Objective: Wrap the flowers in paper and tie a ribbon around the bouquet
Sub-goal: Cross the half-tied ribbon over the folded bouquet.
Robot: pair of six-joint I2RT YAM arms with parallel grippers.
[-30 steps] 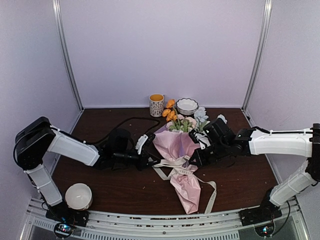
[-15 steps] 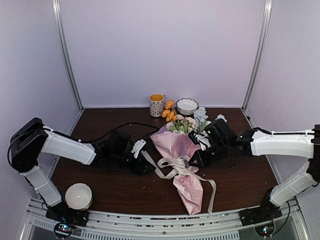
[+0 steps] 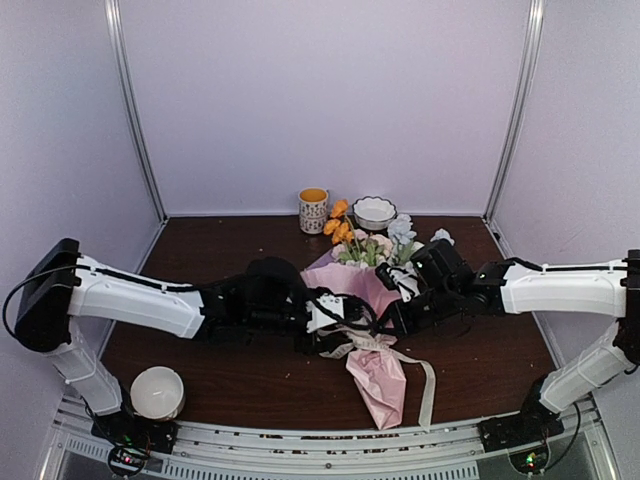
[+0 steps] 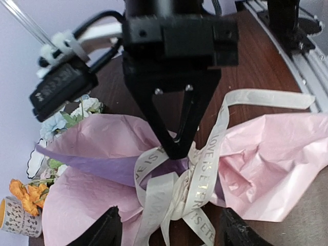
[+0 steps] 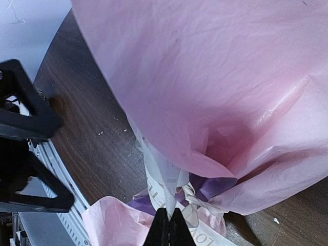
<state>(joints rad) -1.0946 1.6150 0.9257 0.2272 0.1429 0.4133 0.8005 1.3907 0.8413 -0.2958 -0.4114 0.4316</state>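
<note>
Dark-brown wooden surface (image 3: 200, 250) is carrying everything. Bouquet of mixed blooms in a pink paper cone (image 3: 352, 285) is lying across its middle, heads toward the far wall, narrow end toward the arms' bases.

Crinkly pink-and-lilac paper (image 4: 266, 154) is looking thin and light, and is likely to crease or tear under a hard squeeze.

Artificial flowers, white, pale blue and orange (image 3: 365, 245), are sticking out of the wide end; light and springy, I judge.

Long flat cream-beige ribbon (image 4: 202, 174) is looping around the cone's waist in a loose knot. It is soft and probably slippery, so it is best taken flat on a free tail.

Right pincer (image 5: 168, 225) is pinching the ribbon at the knot, tips closed. Left pincer (image 4: 171, 233) is hovering over the loops, fingers spread wide, holding nothing.
</note>
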